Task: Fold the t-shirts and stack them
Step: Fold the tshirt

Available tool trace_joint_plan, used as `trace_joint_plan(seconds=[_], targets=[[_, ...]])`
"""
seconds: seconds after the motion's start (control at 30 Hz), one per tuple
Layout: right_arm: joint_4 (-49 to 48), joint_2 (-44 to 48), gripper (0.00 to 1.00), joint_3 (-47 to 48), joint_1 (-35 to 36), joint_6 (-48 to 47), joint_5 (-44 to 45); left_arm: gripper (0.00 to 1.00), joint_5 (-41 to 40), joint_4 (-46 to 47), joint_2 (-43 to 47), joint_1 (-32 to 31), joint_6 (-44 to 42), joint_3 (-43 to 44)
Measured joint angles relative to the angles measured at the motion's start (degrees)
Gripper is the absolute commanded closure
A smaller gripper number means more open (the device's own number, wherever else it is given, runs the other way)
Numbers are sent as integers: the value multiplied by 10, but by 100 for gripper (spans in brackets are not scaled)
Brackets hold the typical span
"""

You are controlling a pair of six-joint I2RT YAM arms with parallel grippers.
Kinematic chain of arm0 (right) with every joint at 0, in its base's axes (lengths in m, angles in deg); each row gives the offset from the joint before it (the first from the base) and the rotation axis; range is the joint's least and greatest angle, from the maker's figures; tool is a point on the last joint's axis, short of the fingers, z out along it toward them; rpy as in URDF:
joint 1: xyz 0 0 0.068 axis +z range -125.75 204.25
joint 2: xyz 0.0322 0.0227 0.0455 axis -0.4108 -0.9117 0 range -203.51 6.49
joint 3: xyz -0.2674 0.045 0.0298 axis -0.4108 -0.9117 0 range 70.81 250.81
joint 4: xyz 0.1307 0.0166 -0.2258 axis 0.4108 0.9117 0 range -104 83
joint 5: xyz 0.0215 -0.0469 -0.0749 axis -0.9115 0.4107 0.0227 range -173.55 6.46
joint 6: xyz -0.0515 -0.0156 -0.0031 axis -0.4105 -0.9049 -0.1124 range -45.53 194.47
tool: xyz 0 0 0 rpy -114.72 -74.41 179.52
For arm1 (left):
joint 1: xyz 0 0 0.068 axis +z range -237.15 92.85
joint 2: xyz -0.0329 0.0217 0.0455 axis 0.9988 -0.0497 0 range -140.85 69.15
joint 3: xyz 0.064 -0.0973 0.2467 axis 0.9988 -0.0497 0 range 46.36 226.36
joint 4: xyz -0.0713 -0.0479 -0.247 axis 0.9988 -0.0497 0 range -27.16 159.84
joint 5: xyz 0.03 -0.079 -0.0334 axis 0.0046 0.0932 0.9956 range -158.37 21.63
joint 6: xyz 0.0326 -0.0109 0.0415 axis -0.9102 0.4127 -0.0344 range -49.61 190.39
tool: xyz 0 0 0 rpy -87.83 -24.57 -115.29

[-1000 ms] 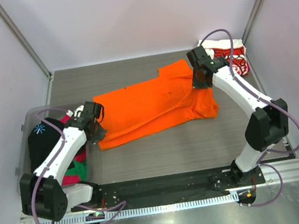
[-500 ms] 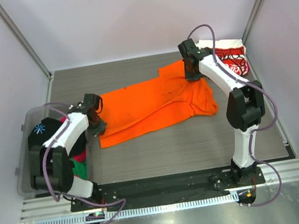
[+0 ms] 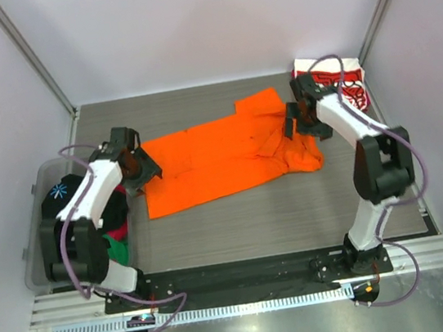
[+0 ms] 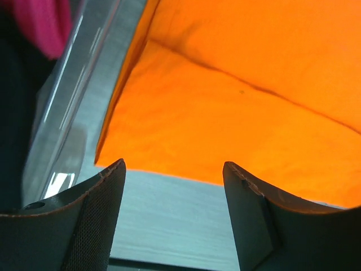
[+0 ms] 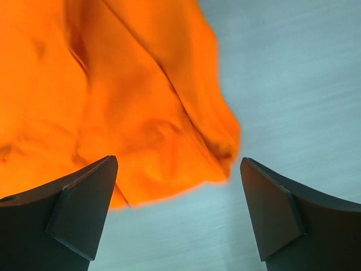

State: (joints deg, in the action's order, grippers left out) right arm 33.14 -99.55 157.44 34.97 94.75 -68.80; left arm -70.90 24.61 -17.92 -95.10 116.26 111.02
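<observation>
top view: since half a second ago the right tool (image 3: 292,123) has swung back over the rumpled right end of the orange t-shirt (image 3: 220,154), spread on the worktop (image 3: 255,227). left wrist: left tool (image 4: 172,169) released over the hem (nothing held). right wrist: tool released above bunched cloth; pinching here could catch one layer and skew the fold. both arms reach inward, elbows bent.

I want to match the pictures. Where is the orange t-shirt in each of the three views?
Top external: the orange t-shirt lies spread across the middle of the picture.
Left wrist: the orange t-shirt fills the upper right.
Right wrist: the orange t-shirt fills the upper left, wrinkled.
Shared landmark: the grey table, bare beside the cloth in every view.
</observation>
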Motion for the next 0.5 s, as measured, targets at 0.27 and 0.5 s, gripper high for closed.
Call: trace_joint_plan(seconds=[0.27, 0.5], targets=[[-75, 222, 26, -258, -51, 63, -61, 34, -2, 6, 95, -42, 10, -103], [-142, 210, 35, -346, -87, 71, -122, 36, 6, 37, 106, -61, 34, -203]])
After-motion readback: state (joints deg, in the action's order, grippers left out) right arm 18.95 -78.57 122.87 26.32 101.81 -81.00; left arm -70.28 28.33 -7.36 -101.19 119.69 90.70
